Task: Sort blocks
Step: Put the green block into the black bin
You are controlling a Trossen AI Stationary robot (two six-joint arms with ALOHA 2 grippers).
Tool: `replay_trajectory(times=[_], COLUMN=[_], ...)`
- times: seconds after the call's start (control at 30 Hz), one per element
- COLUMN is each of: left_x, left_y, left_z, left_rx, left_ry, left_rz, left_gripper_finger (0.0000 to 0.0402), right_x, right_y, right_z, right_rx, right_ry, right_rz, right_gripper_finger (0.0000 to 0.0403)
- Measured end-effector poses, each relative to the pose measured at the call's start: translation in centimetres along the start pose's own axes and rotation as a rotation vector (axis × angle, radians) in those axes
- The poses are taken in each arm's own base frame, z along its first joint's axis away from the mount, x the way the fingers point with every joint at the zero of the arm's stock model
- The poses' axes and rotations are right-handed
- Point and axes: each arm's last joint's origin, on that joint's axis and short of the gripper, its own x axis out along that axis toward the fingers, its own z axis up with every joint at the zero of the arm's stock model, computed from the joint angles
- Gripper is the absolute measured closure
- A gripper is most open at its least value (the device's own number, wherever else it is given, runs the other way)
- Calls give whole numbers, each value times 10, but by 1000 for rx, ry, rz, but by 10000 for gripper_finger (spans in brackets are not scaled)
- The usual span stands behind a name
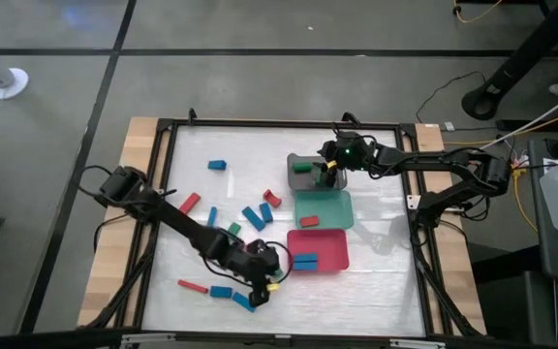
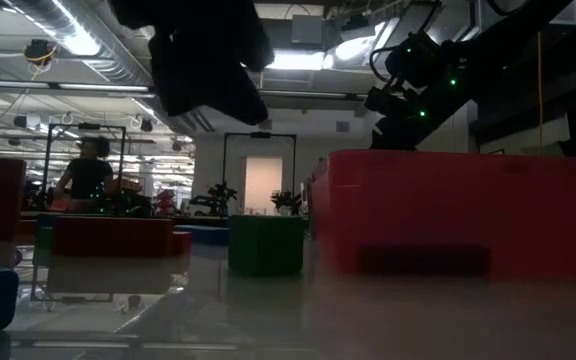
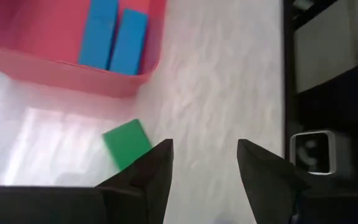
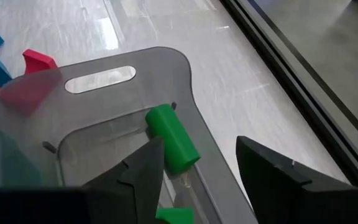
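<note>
left gripper [image 3: 204, 165] is down by the near edge of the table, just off the red tray's [image 1: 340, 254] near-left corner, fingers spread fairly wide with nothing between them. the closest loose piece is a green block [image 3: 127, 144]: in the wrist view it sits just off to one side of the left finger, not in the gap, so i'd guess the gripper has to slide sideways over it before closing. it shows as a short slab, turned a bit askew to the finger line, hard to call a long axis. two blue blocks [image 1: 305, 261] lie side by side in the red tray.

right gripper [image 4: 201, 162] hangs over the grey tray [image 1: 294, 167], also open and empty. a green cylinder block [image 4: 171, 138] lies flat in there, long axis running diagonally under the fingers.

the left arm is clearly the nearer one to the scattered blocks [image 1: 255, 215] left of the trays.
</note>
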Motion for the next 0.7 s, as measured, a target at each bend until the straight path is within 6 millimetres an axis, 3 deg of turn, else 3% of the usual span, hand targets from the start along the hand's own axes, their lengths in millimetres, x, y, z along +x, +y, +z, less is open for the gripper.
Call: replay_trajectory(times=[0.3, 0.6, 0.7], left_x=[14, 18, 18], left_y=[5, 7, 10], left_z=[2, 1, 2], left_rx=[-121, -230, -297], left_ry=[10, 5, 8], left_rz=[175, 183, 195], left_gripper_finger=[262, 262, 245], right_x=[0, 0, 0], right_y=[0, 0, 0], right_z=[-1, -2, -2], right_rx=[0, 0, 0], right_ry=[6, 21, 22], right_rz=[1, 4, 4], right_gripper_finger=[203, 203, 203])
